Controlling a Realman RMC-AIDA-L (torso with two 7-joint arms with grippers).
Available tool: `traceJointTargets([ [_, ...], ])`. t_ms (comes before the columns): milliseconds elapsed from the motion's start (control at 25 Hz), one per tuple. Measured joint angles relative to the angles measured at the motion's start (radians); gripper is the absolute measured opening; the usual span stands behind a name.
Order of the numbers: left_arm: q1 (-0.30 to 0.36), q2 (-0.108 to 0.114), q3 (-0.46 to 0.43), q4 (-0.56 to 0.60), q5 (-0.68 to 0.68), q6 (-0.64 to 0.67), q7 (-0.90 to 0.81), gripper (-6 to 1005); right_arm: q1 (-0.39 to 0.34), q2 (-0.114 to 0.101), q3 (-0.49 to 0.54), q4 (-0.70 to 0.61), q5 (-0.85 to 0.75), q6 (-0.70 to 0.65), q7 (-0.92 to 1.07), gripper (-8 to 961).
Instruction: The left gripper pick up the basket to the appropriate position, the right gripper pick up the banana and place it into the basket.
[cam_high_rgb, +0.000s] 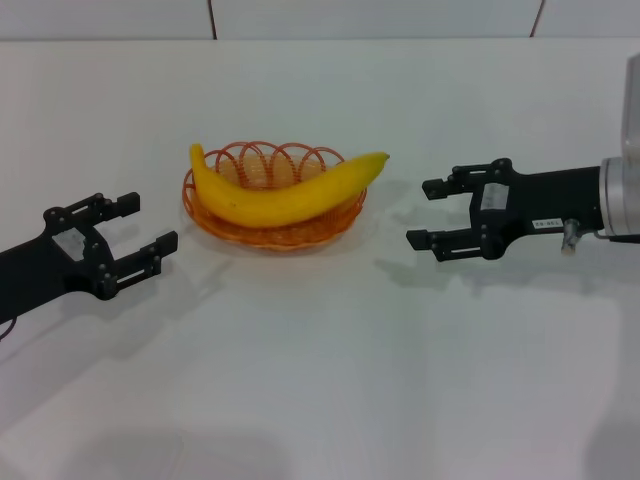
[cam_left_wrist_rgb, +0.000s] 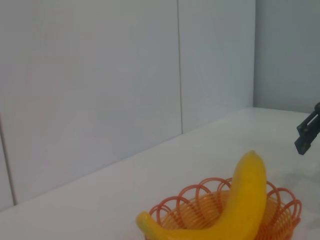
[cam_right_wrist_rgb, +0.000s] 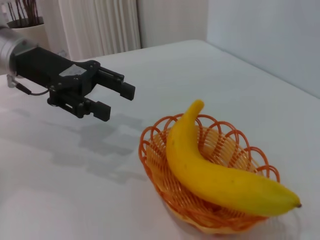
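Head view shows us the banana lying across the basket with both tips past the rim — so we judge the placing done and nothing obvious left but to back the arms away. The left gripper sits to the basket's left and the right gripper to its right; both are spread wide, holding nothing, clear of the rim. The basket itself rests on the white table, roughly midway between the two grippers.
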Motion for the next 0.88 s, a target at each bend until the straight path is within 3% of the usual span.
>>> traceJointTargets([
  [880, 0.005, 0.000, 0.000, 0.000, -0.001, 0.000, 0.000, 711, -0.002, 0.002, 0.014, 0.003, -0.012, -0.006, -0.007, 741],
])
